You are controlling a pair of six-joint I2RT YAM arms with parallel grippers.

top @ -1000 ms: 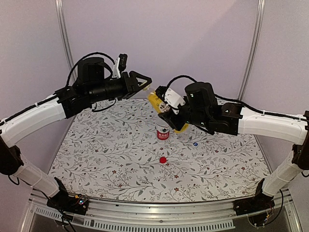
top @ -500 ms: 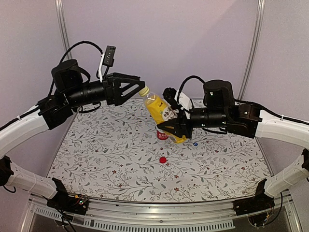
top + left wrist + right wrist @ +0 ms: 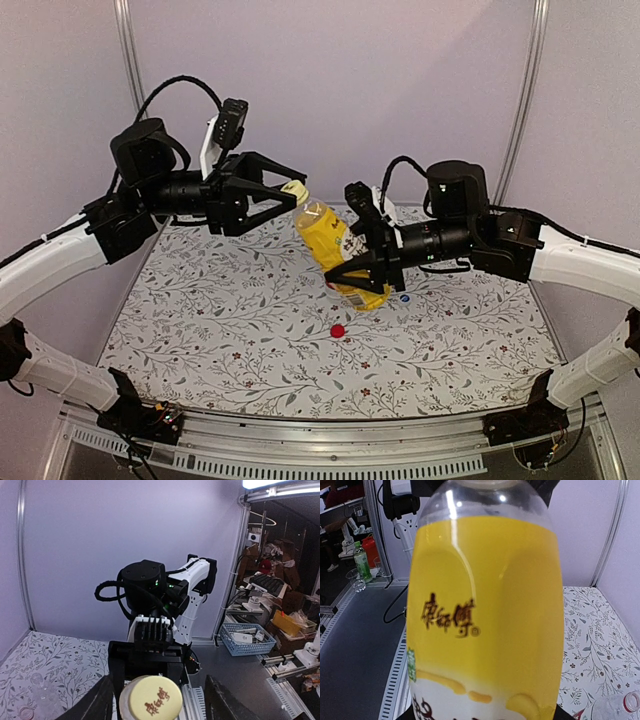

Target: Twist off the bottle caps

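My right gripper (image 3: 357,270) is shut on the bottle with yellow liquid (image 3: 340,250) and holds it tilted above the mat, neck toward the left arm. This bottle fills the right wrist view (image 3: 485,605). Its yellow cap (image 3: 294,191) is on the neck. My left gripper (image 3: 288,196) is open, with one finger on each side of the cap and not touching it. In the left wrist view the cap (image 3: 150,698) faces the camera between the fingers (image 3: 96,704). A red cap (image 3: 338,330) and a blue-white cap (image 3: 405,297) lie loose on the mat.
The other two bottles stand on the floral mat (image 3: 220,330) behind the held bottle and are mostly hidden from the top. A clear open bottle (image 3: 39,694) shows low left in the left wrist view, and a bottle mouth (image 3: 632,700) shows low right in the right wrist view.
The right arm rose a little and turned, keeping the yellow bottle's neck toward the left arm. The left gripper rolled and moved in until its open fingers flank the cap.
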